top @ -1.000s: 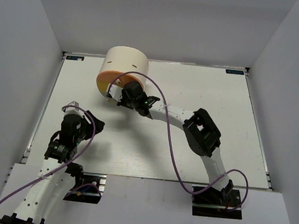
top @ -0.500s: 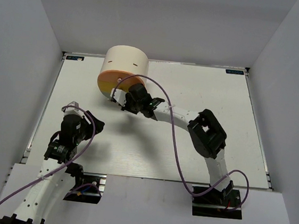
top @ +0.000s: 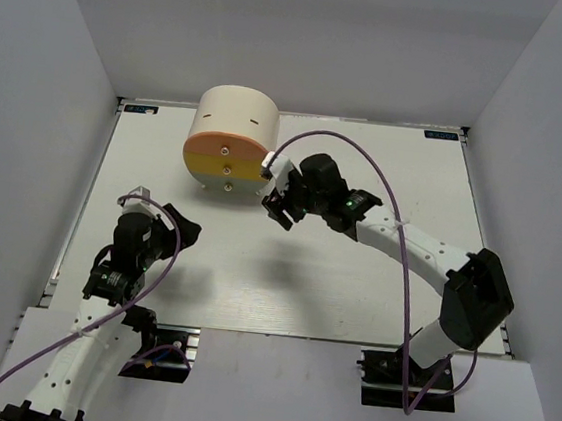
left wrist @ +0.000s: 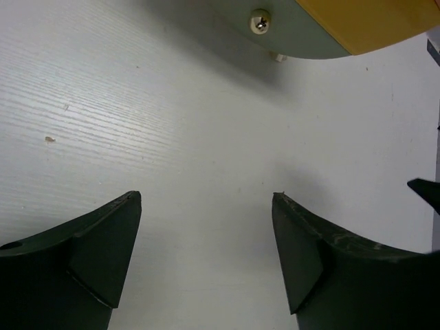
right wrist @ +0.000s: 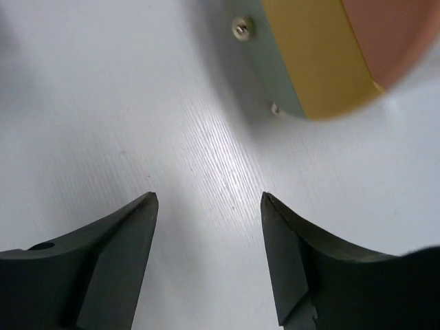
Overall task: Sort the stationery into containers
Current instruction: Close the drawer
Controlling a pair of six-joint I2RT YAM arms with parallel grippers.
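Note:
The containers are drawers stacked in a cream half-cylinder chest (top: pixel 236 117) at the back left of the table. The orange drawer (top: pixel 225 147) is on top, the yellow drawer (top: pixel 227 169) lies under it and a grey-green drawer (left wrist: pixel 295 31) is lowest. All three fronts sit flush, each with a small knob. No stationery shows in any view. My right gripper (top: pixel 279 196) hangs open just right of the chest, with nothing between its fingers (right wrist: pixel 208 198). My left gripper (top: pixel 160 214) stands open and empty (left wrist: pixel 206 199) over bare table, nearer the front left.
The white table (top: pixel 354 279) is enclosed by grey walls on three sides. A purple cable (top: pixel 397 253) loops above the right arm. The tip of the right gripper (left wrist: pixel 426 192) shows at the right edge of the left wrist view.
My right gripper has pulled back from the chest's drawer fronts toward the right and opened. The drawer fronts are now uncovered. The left gripper's jaws stand a little wider.

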